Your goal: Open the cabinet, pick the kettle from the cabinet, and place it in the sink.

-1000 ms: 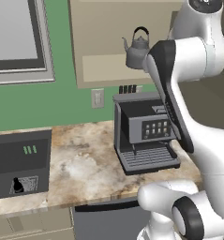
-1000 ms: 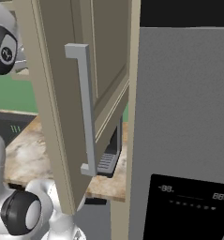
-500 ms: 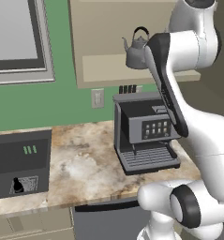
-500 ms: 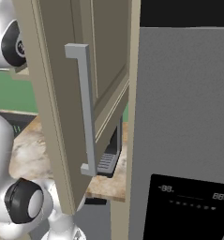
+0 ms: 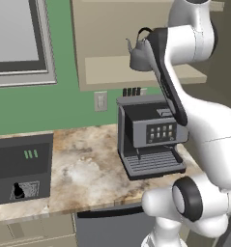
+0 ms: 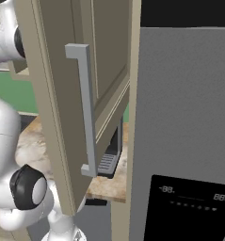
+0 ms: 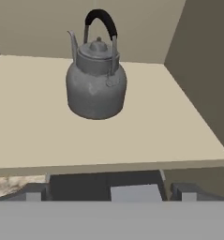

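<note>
The cabinet (image 5: 107, 72) stands open, its door (image 6: 109, 70) swung out with the long grey bar handle (image 6: 87, 108) facing the right base view. The dark grey kettle (image 7: 96, 79) stands upright on the cabinet's shelf (image 7: 33, 131), spout to the left, black loop handle up. In the left base view the kettle (image 5: 136, 57) is partly covered by my white forearm. My gripper (image 7: 111, 193) is open and empty, short of the shelf's front edge and a little above it, facing the kettle. The sink is in view, at the counter's left.
A boxy coffee machine (image 5: 148, 140) stands on the marble counter (image 5: 83, 169) right under the shelf. The dark sink (image 5: 20, 166) sits at the counter's left. The grey fridge (image 6: 184, 117) rises to the right of the open door.
My arm has swung left and in toward the cabinet, so the forearm now overlaps the kettle in the left base view. The kettle and door have not moved. The jaws stay open.
</note>
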Controlling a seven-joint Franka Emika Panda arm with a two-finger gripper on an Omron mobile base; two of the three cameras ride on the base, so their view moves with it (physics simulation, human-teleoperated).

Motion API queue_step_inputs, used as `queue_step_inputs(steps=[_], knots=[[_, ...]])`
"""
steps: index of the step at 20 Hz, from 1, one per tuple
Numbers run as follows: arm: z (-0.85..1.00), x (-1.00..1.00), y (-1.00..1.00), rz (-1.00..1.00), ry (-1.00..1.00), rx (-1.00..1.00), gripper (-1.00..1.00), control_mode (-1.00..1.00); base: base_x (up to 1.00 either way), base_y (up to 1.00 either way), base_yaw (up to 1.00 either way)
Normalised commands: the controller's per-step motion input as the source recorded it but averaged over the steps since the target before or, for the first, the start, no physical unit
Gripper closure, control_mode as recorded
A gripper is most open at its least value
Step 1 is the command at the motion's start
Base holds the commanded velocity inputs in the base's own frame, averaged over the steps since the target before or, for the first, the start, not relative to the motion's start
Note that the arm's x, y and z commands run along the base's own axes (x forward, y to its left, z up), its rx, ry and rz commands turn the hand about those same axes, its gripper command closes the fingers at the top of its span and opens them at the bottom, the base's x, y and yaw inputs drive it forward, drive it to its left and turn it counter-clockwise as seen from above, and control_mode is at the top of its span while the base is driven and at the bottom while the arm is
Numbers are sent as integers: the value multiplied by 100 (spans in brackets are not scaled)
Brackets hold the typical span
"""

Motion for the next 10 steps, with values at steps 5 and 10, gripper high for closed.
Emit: queue_step_inputs(steps=[5,10], knots=[[0,34,-3,-6,-3,4,-100,-100,0,0,0],[1,37,-8,-2,-1,7,-100,-100,0,0,0]])
